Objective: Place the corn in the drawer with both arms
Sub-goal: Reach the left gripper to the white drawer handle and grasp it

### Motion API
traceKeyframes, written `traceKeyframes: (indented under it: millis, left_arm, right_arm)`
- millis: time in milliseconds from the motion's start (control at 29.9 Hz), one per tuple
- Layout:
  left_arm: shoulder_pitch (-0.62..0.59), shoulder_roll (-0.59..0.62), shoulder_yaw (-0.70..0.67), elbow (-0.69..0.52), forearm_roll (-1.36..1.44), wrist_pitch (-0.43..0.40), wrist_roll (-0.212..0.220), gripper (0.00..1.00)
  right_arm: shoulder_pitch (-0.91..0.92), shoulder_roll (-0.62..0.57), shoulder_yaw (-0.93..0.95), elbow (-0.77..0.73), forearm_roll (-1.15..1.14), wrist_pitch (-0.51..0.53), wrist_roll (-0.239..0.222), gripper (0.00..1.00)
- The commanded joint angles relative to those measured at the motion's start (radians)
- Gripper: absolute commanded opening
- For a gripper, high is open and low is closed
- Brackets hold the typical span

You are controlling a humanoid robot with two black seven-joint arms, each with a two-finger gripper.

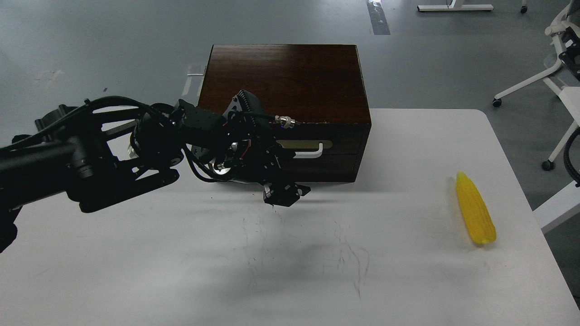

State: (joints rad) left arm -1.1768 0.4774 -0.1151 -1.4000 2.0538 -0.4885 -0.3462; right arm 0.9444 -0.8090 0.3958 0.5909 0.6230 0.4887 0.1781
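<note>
The yellow corn (475, 209) lies on the white table (136, 253) near its right edge, pointed tip away from me. The dark brown box (283, 81) stands at the table's back middle with its drawer (337, 160) shut. My left arm reaches in from the left across the drawer front and hides the left part of the white handle (312, 153). My left gripper (286, 194) hangs just in front of the drawer's lower edge, well above the table. It looks dark and bunched, so its fingers cannot be told apart. My right gripper is out of view.
White office chair legs (534, 81) stand on the grey floor at the right. A black cable (568, 154) shows at the right edge. The corn lies far from my left gripper, with bare scuffed tabletop between them.
</note>
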Motion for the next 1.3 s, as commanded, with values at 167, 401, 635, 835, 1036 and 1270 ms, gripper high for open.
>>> traceKeyframes:
  millis: [167,401,635,835,1036,1270]
  left_arm:
    - [-0.03,0.0,0.012,0.016,0.128,0.0,0.0,0.88]
    - [-0.061,0.004,0.015,0.013,0.128,0.0,-0.002,0.88]
    - [-0.043,0.01,0.021,0.021,0.128,0.0,-0.01,0.88]
    - [-0.05,0.006,0.089,0.058,0.128,0.0,-0.008,0.88]
    - [-0.049,0.007,0.091,0.059,0.128,0.0,-0.01,0.88]
    - [-0.046,0.006,0.089,0.052,0.128,0.002,-0.05,0.73]
  right_arm:
    - [-0.006,0.001,0.002,-0.085,-0.002,0.0,0.0,1.0]
    - [-0.007,0.002,0.003,-0.085,-0.002,0.0,0.0,1.0]
    - [-0.006,0.002,0.003,-0.092,-0.002,0.0,0.0,1.0]
    - [-0.006,0.002,0.006,-0.092,-0.002,0.0,0.0,1.0]
    - [-0.006,0.001,0.006,-0.1,-0.002,0.0,0.0,1.0]
    - [-0.006,0.001,0.006,-0.1,-0.002,0.0,0.0,1.0]
